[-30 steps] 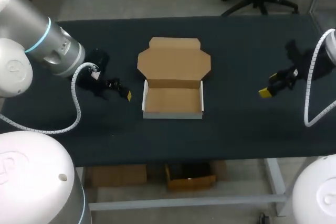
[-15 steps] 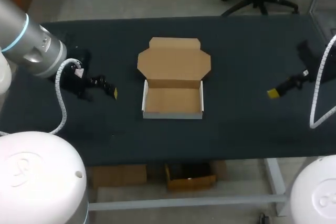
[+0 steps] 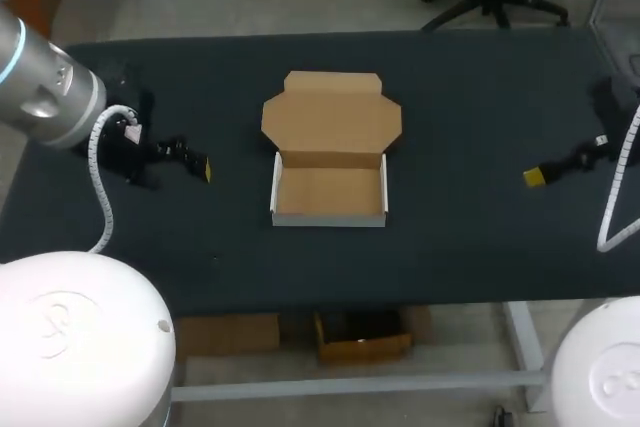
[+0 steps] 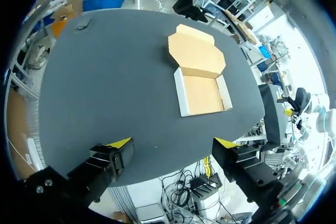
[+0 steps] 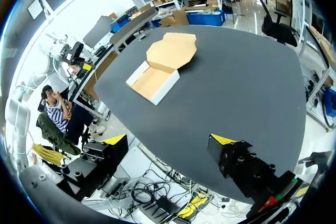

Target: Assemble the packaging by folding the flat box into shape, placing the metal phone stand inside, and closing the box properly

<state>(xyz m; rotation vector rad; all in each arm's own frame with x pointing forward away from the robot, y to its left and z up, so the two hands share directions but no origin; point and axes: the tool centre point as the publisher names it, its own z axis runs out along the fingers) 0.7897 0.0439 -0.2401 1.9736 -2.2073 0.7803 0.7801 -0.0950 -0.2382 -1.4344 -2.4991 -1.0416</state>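
The left claw hangs released, its fingers spread wide, high over the left side of the tabletop. The right claw is released too, out near the right edge. Between them, well apart from both, the cardboard box sits mid-tabletop, folded into a tray, its lid lying open on the far side.
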